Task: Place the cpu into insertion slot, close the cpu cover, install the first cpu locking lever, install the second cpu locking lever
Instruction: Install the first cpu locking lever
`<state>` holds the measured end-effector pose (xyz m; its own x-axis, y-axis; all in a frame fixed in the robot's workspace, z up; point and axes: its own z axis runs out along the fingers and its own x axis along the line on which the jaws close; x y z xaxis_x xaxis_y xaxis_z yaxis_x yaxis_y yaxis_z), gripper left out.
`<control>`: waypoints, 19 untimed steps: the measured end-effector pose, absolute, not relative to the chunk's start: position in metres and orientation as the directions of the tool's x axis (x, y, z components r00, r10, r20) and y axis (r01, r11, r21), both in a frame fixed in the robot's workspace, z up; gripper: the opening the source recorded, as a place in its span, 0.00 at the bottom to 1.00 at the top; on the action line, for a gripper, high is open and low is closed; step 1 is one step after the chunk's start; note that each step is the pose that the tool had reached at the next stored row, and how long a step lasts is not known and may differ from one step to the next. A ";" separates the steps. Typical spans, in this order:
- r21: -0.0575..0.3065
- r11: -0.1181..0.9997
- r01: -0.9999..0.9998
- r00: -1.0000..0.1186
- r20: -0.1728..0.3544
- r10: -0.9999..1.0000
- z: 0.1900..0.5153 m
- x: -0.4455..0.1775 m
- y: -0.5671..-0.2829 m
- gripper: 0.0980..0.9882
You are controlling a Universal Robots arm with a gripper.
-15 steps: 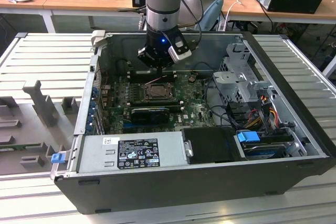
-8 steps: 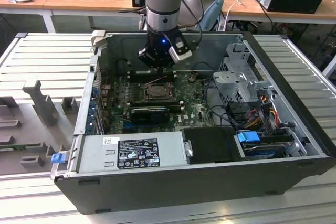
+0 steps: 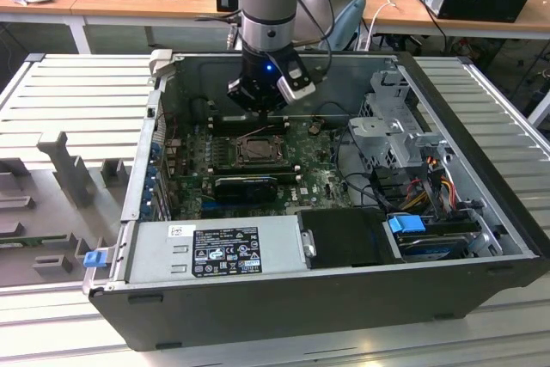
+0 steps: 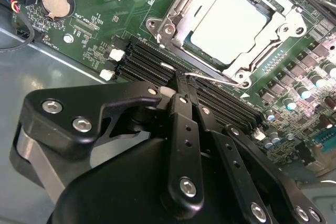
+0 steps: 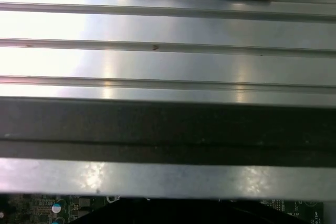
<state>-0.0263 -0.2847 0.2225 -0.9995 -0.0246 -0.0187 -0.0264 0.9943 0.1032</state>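
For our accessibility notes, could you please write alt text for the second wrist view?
The cpu sits in the insertion slot with the cpu cover closed over it. A thin locking lever runs along the socket's near edge. The black gripper hangs just beside it, over the long black memory slots.

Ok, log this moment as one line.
cpu seated in insertion slot | cpu cover down | gripper shut, at lever

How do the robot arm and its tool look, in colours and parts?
The arm is a silver-grey cylinder with a pale blue cap at its top. Below it a black wrist block carries a small blue light. The tool is matte black, with linked bars, silver screws and narrow fingers.
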 end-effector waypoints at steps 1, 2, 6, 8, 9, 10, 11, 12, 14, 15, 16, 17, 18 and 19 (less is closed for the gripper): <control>0.103 0.994 -0.026 -1.000 -0.019 -0.025 0.222 -0.026 -0.285 0.01; 0.103 0.994 -0.026 -1.000 -0.019 -0.025 0.222 -0.025 -0.285 0.01; 0.103 0.994 -0.026 -0.999 -0.020 -0.025 0.217 -0.022 -0.285 0.01; 0.103 0.994 -0.028 -0.999 -0.020 -0.026 0.215 -0.022 -0.286 0.01; 0.103 0.994 -0.029 -0.999 -0.020 -0.027 0.215 -0.022 -0.287 0.01; 0.103 0.994 -0.029 -0.999 -0.020 -0.027 0.214 -0.022 -0.288 0.01; 0.103 0.994 -0.029 -0.999 -0.020 -0.027 0.214 -0.022 -0.288 0.01; 0.103 0.994 -0.029 -0.999 -0.020 -0.027 0.214 -0.022 -0.288 0.01; 0.103 0.994 -0.029 -0.999 -0.020 -0.027 0.213 -0.022 -0.288 0.01; 0.103 0.994 -0.029 -0.999 -0.020 -0.027 0.213 -0.022 -0.288 0.01; 0.103 0.994 -0.029 -0.999 -0.020 -0.027 0.212 -0.022 -0.288 0.01; 0.103 0.994 -0.029 -0.999 -0.020 -0.027 0.212 -0.022 -0.288 0.01; 0.103 0.994 -0.029 -0.999 -0.020 -0.027 0.211 -0.021 -0.287 0.01; 0.103 0.994 -0.029 -0.999 -0.020 -0.027 0.209 -0.021 -0.287 0.01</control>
<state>-0.0213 -0.2871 0.2089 -0.9994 -0.0271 -0.0200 -0.0290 0.9943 0.1027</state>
